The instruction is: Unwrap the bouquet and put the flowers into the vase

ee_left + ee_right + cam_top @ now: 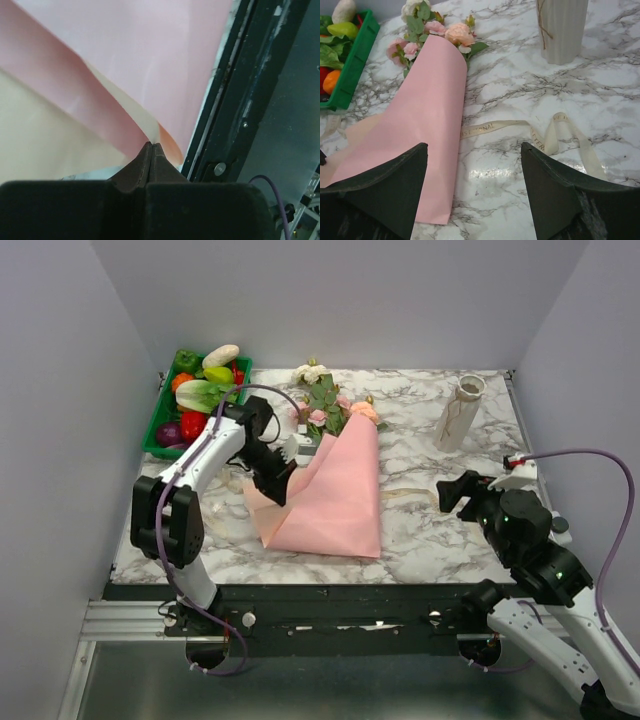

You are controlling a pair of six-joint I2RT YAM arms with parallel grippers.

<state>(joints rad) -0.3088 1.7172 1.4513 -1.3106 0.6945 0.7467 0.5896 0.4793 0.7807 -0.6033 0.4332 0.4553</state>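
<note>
The bouquet (335,490) lies in the middle of the marble table, its salmon-pink paper loosened and partly unfolded. The flowers (335,410) stick out of its far end; they also show in the right wrist view as flowers (455,32). My left gripper (280,475) is at the paper's left flap, and in the left wrist view this gripper (152,145) is shut on a folded edge of the paper (125,75). The off-white ribbed vase (458,415) stands upright at the back right. My right gripper (474,147) hangs open above bare table, right of the paper (425,125) and in front of the vase (562,30).
The cream ribbon (555,135) lies untied on the table right of the paper. A green tray (155,435) of vegetables sits at the back left. The table's black front rail (240,100) runs along its front edge.
</note>
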